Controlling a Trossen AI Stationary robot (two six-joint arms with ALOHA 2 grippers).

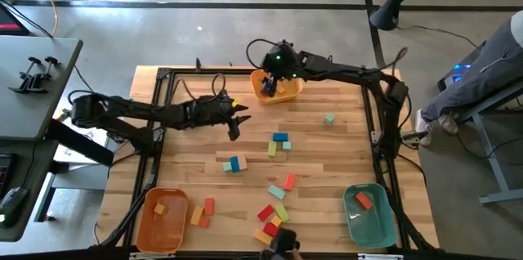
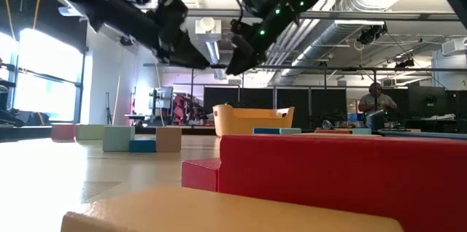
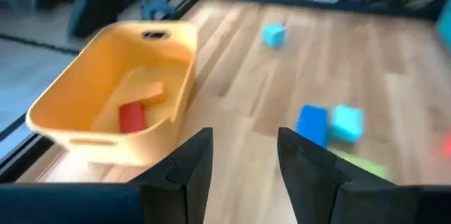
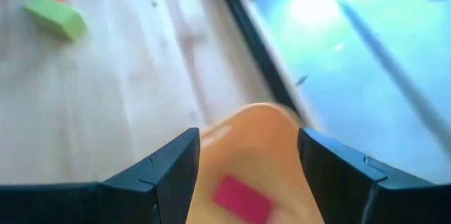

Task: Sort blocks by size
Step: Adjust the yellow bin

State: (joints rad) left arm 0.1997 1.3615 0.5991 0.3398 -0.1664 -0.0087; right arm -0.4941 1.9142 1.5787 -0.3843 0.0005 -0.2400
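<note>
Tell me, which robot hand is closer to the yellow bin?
The right hand. It hangs right over the yellow bin, fingers open. The left hand is off to the side, above bare table.

Wooden worktop [image 1: 327, 154]: yellow bin [image 1: 278, 88] at far edge, orange bin [image 1: 160, 219] and teal bin [image 1: 366, 213] at near corners, blocks [image 1: 278, 174] scattered between.

Wide bare stretch of the wooden slatted table [image 1: 196, 158] lies open on the left; the middle is crowded by scattered small coloured blocks [image 1: 280, 142], and the yellow plastic bin [image 1: 278, 88] blocks the far edge.
</note>
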